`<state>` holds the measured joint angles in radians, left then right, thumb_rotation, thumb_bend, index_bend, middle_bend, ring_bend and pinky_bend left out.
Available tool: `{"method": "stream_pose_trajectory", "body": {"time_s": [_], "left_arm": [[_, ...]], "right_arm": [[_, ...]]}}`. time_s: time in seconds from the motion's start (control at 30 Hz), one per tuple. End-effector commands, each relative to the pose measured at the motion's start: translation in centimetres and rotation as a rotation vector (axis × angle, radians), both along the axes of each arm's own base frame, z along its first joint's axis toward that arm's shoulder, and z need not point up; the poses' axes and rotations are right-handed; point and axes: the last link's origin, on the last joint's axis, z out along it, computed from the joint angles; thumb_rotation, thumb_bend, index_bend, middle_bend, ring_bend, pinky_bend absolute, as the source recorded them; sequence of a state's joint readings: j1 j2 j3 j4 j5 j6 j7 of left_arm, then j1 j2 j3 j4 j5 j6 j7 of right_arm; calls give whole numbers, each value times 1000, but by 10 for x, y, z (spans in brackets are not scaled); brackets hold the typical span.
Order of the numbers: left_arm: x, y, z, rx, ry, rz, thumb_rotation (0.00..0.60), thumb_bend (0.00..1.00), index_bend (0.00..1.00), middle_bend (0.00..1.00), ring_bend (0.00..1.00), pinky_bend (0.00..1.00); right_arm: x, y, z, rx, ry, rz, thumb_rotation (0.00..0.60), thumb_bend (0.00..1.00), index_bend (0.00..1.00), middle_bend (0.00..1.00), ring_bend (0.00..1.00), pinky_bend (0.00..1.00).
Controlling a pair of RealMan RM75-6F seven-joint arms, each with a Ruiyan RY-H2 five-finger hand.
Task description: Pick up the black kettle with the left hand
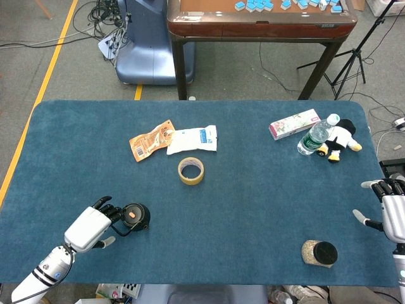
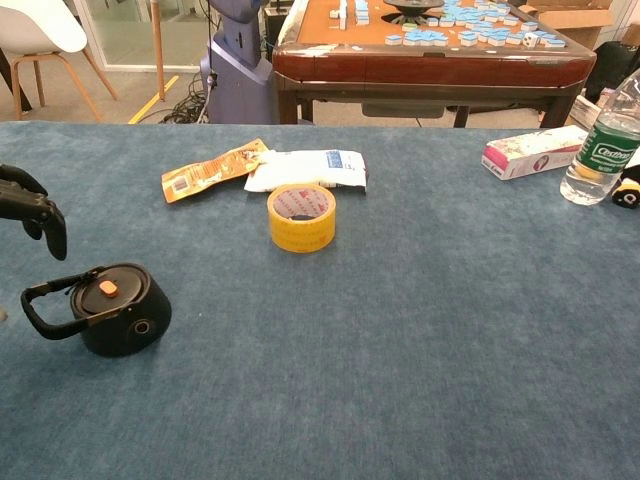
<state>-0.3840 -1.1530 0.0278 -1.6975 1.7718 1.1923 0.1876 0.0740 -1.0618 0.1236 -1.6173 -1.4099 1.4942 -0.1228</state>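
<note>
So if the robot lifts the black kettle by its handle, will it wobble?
Probably a bit: the kettle has a thin loop handle off to one side, so it may swing. It looks squat and flat-bottomed, so a push should slide it, not roll it.

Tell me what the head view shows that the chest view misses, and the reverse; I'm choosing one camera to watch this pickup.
Only the head view shows the whole left hand at the black kettle handle, plus the right hand, jar and plush penguin. Only the chest view shows clear space between the fingertips and the handle. Both share the kettle, tape roll, packets, box and bottle.
</note>
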Motion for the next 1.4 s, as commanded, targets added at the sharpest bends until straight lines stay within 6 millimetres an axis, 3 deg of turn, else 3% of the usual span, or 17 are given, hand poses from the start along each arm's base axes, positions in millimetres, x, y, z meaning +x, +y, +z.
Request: {"method": "stream_pose_trajectory", "body": {"time_s": [0.03, 0.5, 1.0, 1.4], "left_arm": [[5, 2, -4, 2, -5, -12, 600, 173, 375, 352, 339, 158], [8, 2, -24, -38, 40, -19, 600, 173, 384, 354, 338, 129], [0, 0, -32, -56, 57, -1, 600, 173, 430, 431, 363, 103], [-5, 1, -38, -64, 51, 18, 593, 173, 448, 432, 363, 103]], "right_arm": [[-1, 1, 0, 0, -4, -4, 600, 141, 362, 370, 236, 196], [-10, 6, 0, 3, -13, -29, 600, 141, 362, 371, 236, 196], [-10, 7, -1, 11, -15, -38, 600, 141, 362, 371, 236, 196], [-9, 8, -1, 12, -9, -46, 600, 141, 362, 371, 236, 196]]}}
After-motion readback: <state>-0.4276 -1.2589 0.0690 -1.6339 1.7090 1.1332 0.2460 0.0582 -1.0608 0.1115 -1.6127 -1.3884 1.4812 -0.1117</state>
